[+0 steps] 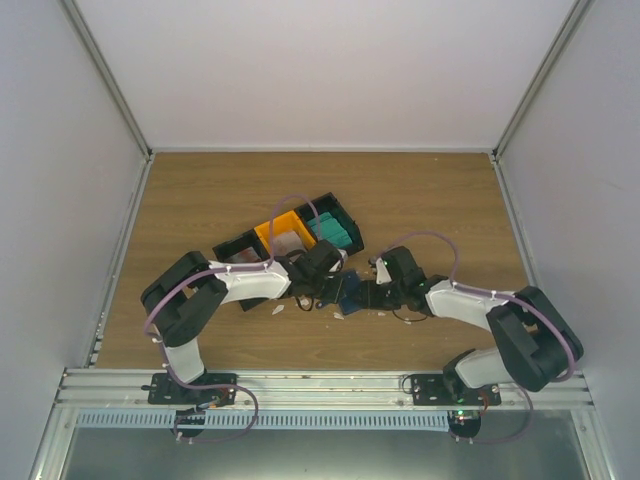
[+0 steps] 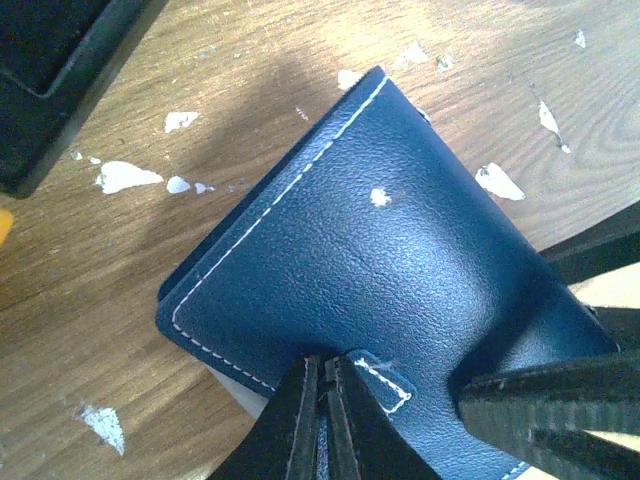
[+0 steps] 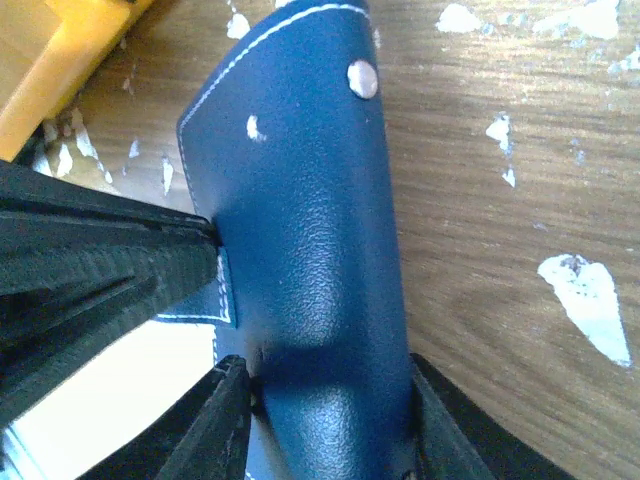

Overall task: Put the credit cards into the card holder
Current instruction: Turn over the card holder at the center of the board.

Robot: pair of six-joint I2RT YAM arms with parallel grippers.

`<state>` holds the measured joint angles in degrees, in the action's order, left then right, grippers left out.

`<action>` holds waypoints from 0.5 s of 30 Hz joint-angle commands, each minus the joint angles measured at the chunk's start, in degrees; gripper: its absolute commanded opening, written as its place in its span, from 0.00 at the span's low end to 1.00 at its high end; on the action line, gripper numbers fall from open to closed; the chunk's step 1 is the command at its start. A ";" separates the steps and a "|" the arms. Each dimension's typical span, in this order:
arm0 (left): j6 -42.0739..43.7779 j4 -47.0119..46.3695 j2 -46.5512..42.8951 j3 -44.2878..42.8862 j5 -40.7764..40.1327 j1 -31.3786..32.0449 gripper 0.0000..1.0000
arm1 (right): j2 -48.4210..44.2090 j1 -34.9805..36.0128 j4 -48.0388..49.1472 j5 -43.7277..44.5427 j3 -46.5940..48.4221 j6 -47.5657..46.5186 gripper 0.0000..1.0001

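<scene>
Your left gripper (image 2: 325, 425) is pinched almost shut on the card holder's snap tab (image 2: 385, 380). Your right gripper (image 3: 325, 420) is closing on the folded card holder from the right, one finger on each side. White scraps (image 2: 125, 177) dot the table (image 2: 90, 310) around it. Teal credit cards (image 1: 331, 232) sit in the black bin (image 1: 347, 216) just beyond.

Navy card holder (image 2: 400, 270) with white stitching, wood-grain table (image 2: 100, 300) flecked white, orange bin (image 3: 60, 60), black bin (image 2: 60, 70)
</scene>
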<state>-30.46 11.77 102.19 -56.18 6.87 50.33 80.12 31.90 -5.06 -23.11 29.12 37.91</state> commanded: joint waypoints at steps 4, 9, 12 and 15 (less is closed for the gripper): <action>-0.13 3.01 2.35 4.10 -1.85 0.39 0.07 | -3.91 0.34 7.18 3.52 -1.08 1.40 0.26; 0.57 -1.42 -1.84 4.05 1.89 0.39 0.10 | -6.45 1.53 1.88 7.55 2.43 -2.51 0.06; 0.63 -0.85 -6.01 1.82 0.11 0.39 0.20 | -6.97 3.27 -6.15 13.96 6.49 -3.35 0.01; -1.20 0.93 -12.69 0.80 -8.43 0.39 0.30 | -8.24 4.86 -16.29 22.25 11.20 -2.50 0.01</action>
<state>-30.50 11.64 98.13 -53.34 6.50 50.39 74.50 34.98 -10.96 -12.71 34.20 36.23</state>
